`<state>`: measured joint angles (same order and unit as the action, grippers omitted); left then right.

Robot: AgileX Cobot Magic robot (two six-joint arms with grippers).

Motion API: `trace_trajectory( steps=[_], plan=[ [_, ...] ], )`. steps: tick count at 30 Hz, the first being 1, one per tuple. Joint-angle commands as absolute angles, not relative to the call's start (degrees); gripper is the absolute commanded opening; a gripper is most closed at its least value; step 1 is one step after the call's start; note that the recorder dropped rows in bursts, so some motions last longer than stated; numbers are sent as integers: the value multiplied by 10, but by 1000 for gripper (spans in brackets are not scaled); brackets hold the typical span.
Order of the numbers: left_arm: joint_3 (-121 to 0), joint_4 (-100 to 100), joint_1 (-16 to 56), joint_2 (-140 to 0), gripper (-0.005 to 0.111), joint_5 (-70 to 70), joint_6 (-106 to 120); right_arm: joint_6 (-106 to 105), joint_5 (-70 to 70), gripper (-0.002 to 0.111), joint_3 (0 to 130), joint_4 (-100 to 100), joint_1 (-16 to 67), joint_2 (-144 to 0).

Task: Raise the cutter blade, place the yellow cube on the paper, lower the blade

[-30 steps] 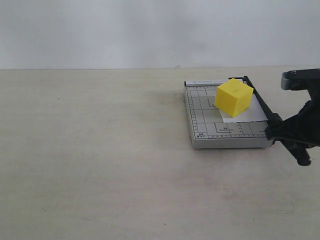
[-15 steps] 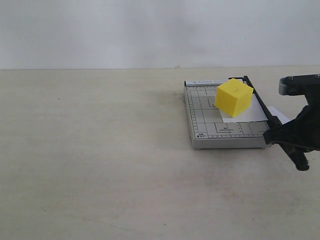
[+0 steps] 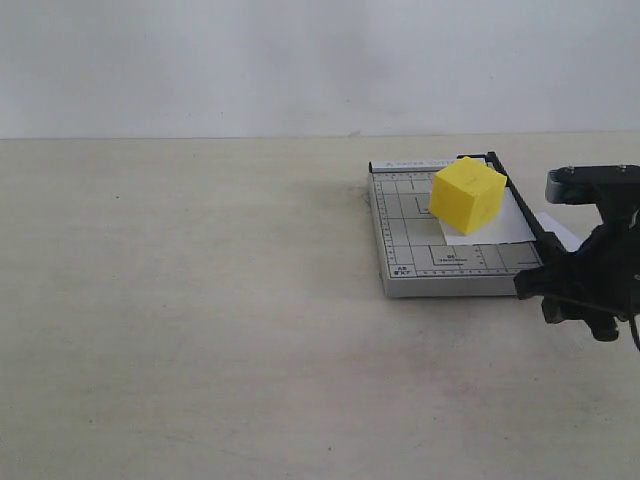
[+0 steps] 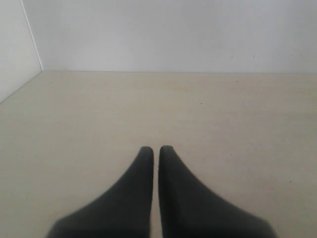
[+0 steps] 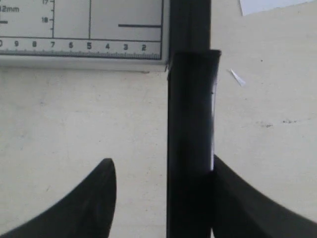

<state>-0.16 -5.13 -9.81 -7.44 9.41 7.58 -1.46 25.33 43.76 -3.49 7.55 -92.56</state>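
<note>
The yellow cube (image 3: 467, 194) rests on the white paper (image 3: 500, 228), which lies on the grey gridded board (image 3: 410, 250). The cutter blade (image 3: 522, 212) lies flat along the board's right edge. Its thick black handle (image 5: 190, 139) sticks out past the board's near corner. My right gripper (image 3: 570, 290) is open around that handle (image 5: 162, 161): one finger (image 5: 233, 198) touches its side, the other finger (image 5: 94, 198) stands well apart. My left gripper (image 4: 156, 148) is shut on nothing above bare table and does not show in the exterior view.
A cut-off piece of white paper (image 3: 560, 228) lies on the table just right of the blade, with a tiny sliver (image 5: 237, 77) near the handle. The board's ruler edge (image 5: 79, 47) is close to my right gripper. Bare table stretches to the left.
My right gripper has sunk lower and a little left at the handle end, and its jaws have opened off the handle. The cube, paper and left gripper have not moved.
</note>
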Motion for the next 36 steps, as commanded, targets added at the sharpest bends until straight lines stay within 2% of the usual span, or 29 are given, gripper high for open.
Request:
trace_trajectory(
  steps=[1,10,12,14,17,20,23,29,36],
  plan=[
    [0,-51,-95,-72,4,86,68,-18,260,51,434,-46,80,-924],
    [0,-51,-95,-72,4,86,68,4,373,51,495,8,80,-821],
    [0,-51,-95,-72,4,86,68,19,394,48,505,8,80,-780],
    [0,-51,-95,-72,4,86,68,44,381,34,499,8,80,-729],
    [0,-51,-95,-72,4,86,68,49,266,1,444,-9,80,-627],
    [0,-51,-95,-72,4,86,68,34,84,0,333,-25,80,-485],
    [0,-51,-95,-72,4,86,68,34,0,0,237,-25,80,-328],
    [0,-51,-95,-72,4,86,68,17,-8,0,159,-25,80,-135],
    [0,-51,-95,-72,4,86,68,25,94,0,158,-25,80,-40]
  ],
)
